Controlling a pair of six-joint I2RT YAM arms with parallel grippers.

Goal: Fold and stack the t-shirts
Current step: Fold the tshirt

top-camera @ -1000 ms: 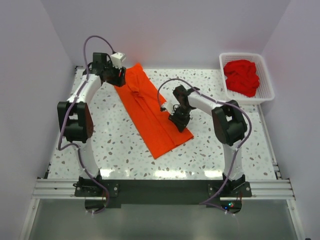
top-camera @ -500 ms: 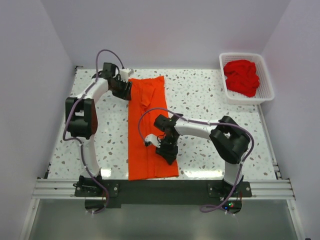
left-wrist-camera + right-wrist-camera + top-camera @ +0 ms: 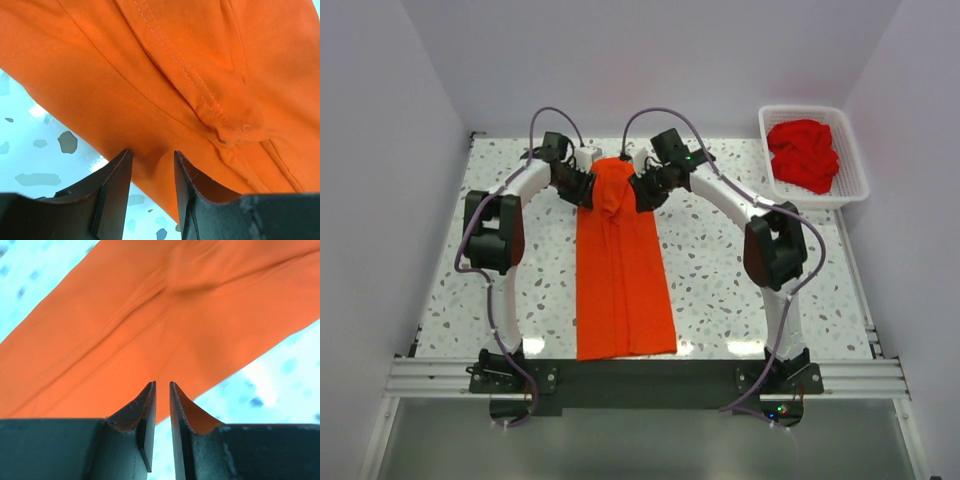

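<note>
White walls close around a speckled table (image 3: 740, 290), and on it the orange t-shirt (image 3: 623, 270) lies as a long narrow strip, its sides already folded in. It runs from between the two grippers back toward the arm bases.

The left gripper (image 3: 586, 188) sits at the strip's far left edge. Its jaws stand apart with the cloth's edge showing in the gap, not yet pinched. The right gripper (image 3: 642, 190) is still in the air above the far right edge just opposite. Its jaws are nearly together, and I cannot tell whether any cloth is caught between them.

Well off to the right gripper's right, the deeper red t-shirts (image 3: 804, 155) lie crumpled in a white basket (image 3: 767, 150).

By my judgement the work is early: this shirt needs its crosswise folds, the others are untouched, and no stack exists.
</note>
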